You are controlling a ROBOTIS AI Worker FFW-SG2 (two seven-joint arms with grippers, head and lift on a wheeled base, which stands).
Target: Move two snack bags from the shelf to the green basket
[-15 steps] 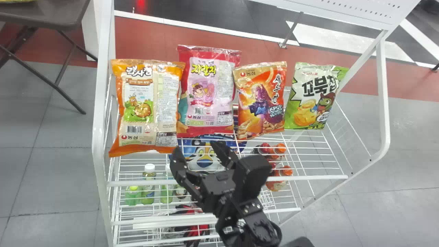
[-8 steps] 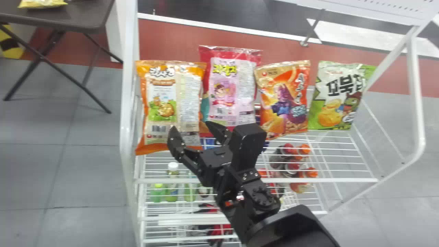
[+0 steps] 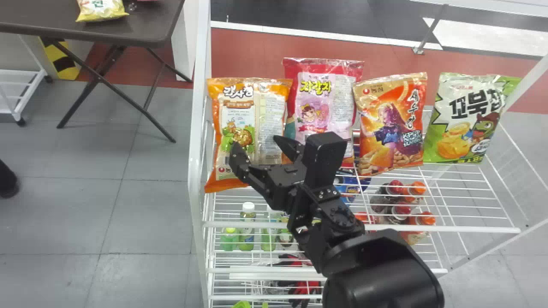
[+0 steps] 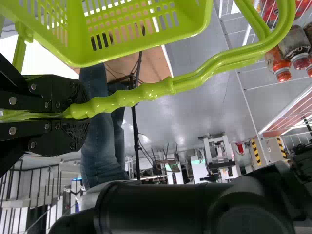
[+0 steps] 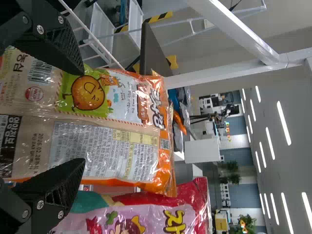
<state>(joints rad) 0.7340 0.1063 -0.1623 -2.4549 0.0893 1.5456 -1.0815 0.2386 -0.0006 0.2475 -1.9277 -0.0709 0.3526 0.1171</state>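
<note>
In the head view my right gripper [image 3: 258, 147] stands open before the lower part of the leftmost orange snack bag [image 3: 243, 124]. The right wrist view has the gripper [image 5: 84, 114] with its fingers spread on either side of the orange bag [image 5: 112, 131]; no grip on it shows. Beside it on the rack's top shelf stand a red-pink bag [image 3: 319, 98], an orange shrimp-snack bag [image 3: 389, 124] and a green bag [image 3: 464, 117]. My left gripper [image 4: 73, 115] is shut on the handle of the green basket [image 4: 141, 31] in the left wrist view.
The white wire rack's left post [image 3: 198, 141] runs close beside the orange bag. Bottles [image 3: 247, 231] stand on the level below. A dark folding table [image 3: 141, 30] with a yellow bag [image 3: 101, 10] is at the back left. A person's legs [image 4: 100, 131] show beyond the basket handle.
The head view has swung left, so rack and bags sit farther right in it. My right gripper, still open, has moved up and left relative to the rack, from below the bags to the leftmost one.
</note>
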